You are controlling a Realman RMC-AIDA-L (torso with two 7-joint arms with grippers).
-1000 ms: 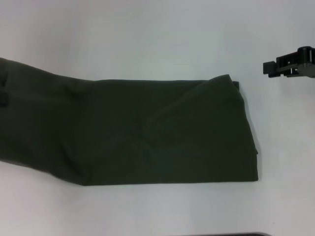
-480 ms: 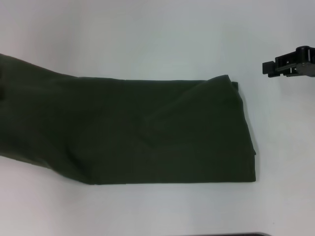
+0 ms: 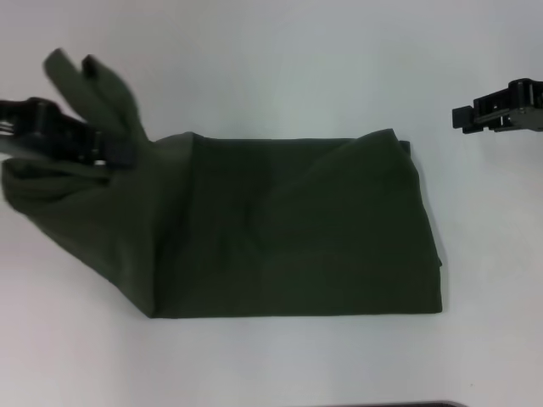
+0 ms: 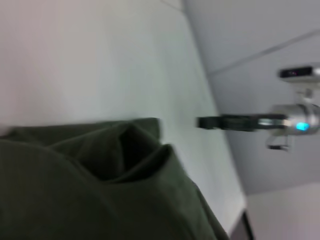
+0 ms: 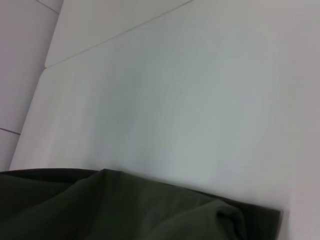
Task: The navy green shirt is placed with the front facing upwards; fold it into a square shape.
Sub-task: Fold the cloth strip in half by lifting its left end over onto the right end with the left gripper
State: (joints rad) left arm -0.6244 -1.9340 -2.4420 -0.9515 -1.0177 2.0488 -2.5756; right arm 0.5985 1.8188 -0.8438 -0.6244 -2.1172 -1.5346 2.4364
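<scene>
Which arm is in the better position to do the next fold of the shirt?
Probably the left: the left gripper grips the navy green shirt at its lifted end, while the right gripper hangs beside it, off the cloth.

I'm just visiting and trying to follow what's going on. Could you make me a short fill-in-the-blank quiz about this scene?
1. The left gripper holds the ____ end of the navy green shirt, as the robot sees it.
2. The right gripper touches ____ of the shirt.
3. The shirt lies on a ____ table.

Missing words: left; nothing; white
</scene>
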